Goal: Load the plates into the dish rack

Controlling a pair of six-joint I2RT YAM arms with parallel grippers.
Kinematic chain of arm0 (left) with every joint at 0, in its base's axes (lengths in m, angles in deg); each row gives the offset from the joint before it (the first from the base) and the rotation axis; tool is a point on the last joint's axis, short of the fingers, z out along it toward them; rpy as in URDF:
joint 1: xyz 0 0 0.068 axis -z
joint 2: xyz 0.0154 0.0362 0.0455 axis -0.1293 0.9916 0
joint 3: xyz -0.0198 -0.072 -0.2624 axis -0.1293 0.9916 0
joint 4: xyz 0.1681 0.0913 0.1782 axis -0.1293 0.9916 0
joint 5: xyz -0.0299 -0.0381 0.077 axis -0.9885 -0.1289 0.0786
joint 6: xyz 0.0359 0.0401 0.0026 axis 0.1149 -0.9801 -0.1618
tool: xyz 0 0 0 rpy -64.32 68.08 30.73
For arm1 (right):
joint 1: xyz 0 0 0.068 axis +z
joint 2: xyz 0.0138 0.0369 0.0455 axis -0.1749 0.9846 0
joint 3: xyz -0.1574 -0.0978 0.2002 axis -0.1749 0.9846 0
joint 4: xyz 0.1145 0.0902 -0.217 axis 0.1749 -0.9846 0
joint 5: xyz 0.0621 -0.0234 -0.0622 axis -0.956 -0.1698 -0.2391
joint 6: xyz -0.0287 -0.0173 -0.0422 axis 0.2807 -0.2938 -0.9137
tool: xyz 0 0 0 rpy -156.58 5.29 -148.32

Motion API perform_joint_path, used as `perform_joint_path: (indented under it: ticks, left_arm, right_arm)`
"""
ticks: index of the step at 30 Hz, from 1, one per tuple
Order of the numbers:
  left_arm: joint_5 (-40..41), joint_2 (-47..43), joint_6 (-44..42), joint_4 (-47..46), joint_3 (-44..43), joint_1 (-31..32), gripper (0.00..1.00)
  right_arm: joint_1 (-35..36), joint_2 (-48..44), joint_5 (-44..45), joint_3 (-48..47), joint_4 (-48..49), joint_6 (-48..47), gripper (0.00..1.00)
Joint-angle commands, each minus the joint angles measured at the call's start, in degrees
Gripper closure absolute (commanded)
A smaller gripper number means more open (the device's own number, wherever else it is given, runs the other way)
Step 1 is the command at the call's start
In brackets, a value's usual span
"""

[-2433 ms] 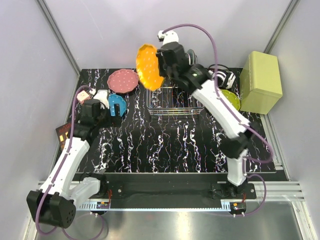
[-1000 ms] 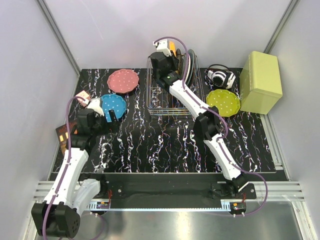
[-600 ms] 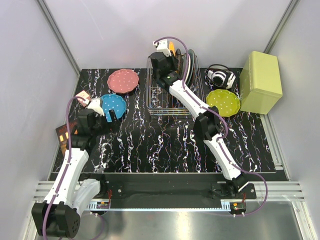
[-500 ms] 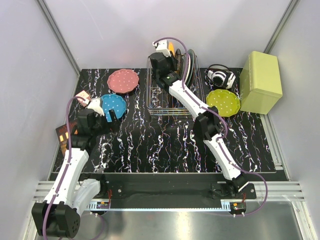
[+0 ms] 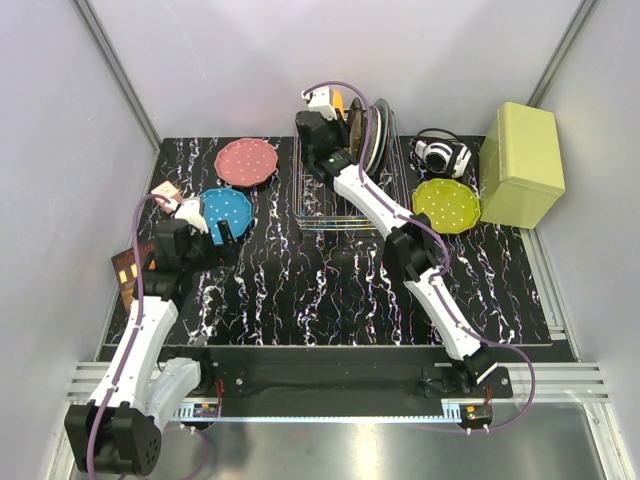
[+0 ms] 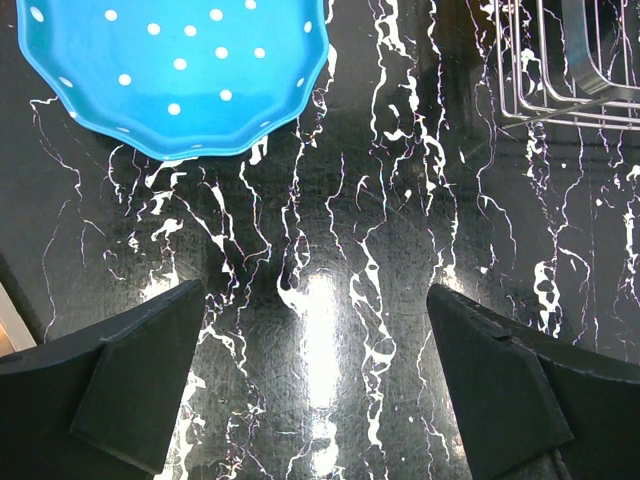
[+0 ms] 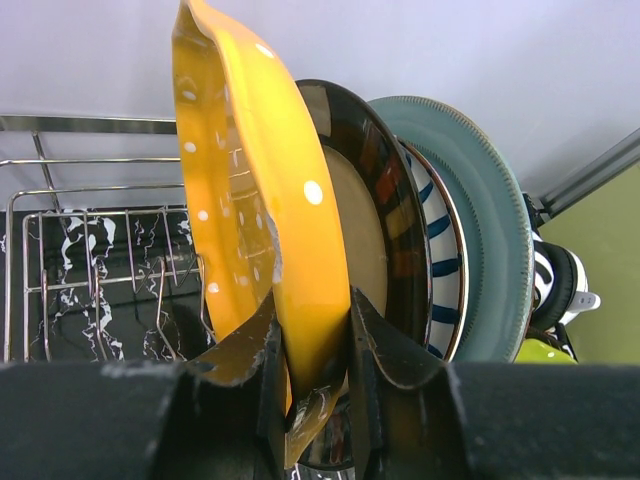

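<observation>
**Orange plate on edge in the rack, pinched by the right jaws**

The right arm reaches to the far side of the desk (image 5: 320,290), over the rack (image 5: 318,215). Its jaws pinch the near rim of the orange plate (image 7: 250,200), one finger on each face. The plate stands on edge in the far part of the rack, tilted a little to the left. Just beside it on the right stand three more plates in a row: a dark plate (image 7: 375,190), a striped plate (image 7: 437,250) and a grey-green plate (image 7: 490,230). Whether the orange plate touches the dark one cannot be told.

The left jaws are spread wide above the desk, just near of the blue plate (image 6: 180,70), which lies flat at the left. The rack's near left corner shows at the right of the left wrist view.

The pink plate (image 5: 246,160) lies flat at the far left, beyond the blue one. The yellow-green plate (image 5: 447,204) lies flat to the right of the rack, between it and the box (image 5: 520,165). Headphones (image 5: 443,155) sit just beyond that plate.
</observation>
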Motion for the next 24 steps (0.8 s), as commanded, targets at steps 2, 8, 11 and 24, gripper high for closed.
perform_joint_path:
  ticks: [2, 8, 11, 24]
  left_arm:
    - [-1.49, 0.38, 0.47, -2.89, -0.12, -0.37, 0.01]
    - [-1.85, 0.64, 0.56, -1.84, -1.18, -0.37, 0.01]
    - [-1.93, 0.38, 0.65, -1.75, -0.83, -0.46, 0.01]
    - [8.13, -0.42, -1.19, -2.62, -0.74, -0.46, 0.01]
  right_arm:
    - [0.56, 0.20, 0.67, -0.03, 4.65, 2.10, 1.00]
    - [0.65, 0.54, 2.07, 2.18, 3.50, 4.47, 1.00]
    - [0.82, 1.69, 2.77, 1.39, 3.41, 4.38, 1.00]
    - [1.70, -5.41, 1.63, 4.36, 3.33, -0.71, 0.30]
